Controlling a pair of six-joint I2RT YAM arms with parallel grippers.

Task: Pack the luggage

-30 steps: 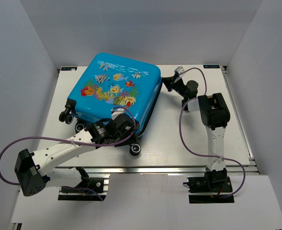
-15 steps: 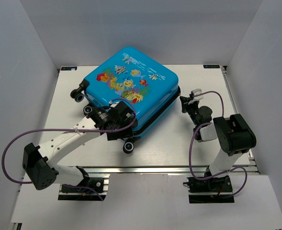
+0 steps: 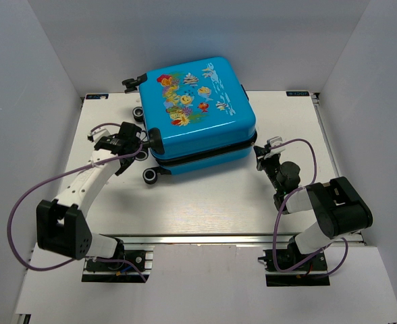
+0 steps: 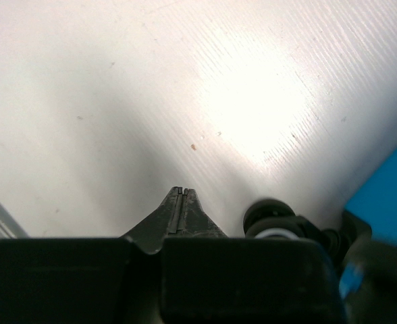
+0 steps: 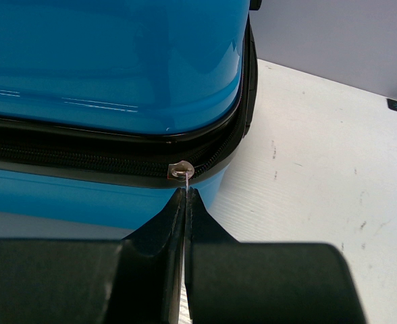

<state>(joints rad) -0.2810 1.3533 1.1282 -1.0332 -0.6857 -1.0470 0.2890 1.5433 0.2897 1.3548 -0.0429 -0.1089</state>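
The luggage is a bright-blue suitcase with a fish print. It lies closed and flat at the back middle of the table, wheels to the left. My right gripper is at its near right corner. In the right wrist view this gripper is shut on the thin metal zipper pull on the black zipper of the luggage. My left gripper is left of the wheels, off the case. Its jaws are shut on nothing above bare table, with a wheel to its right.
The white table ends in a metal rail along the near edge. Grey walls stand on the left, back and right. A suitcase wheel sticks out at the back left. Purple cables loop from both arms.
The luggage has turned clockwise and slid toward the back. My left gripper came off its near edge, swung left and closed. The right gripper moved down to the case's near right corner.
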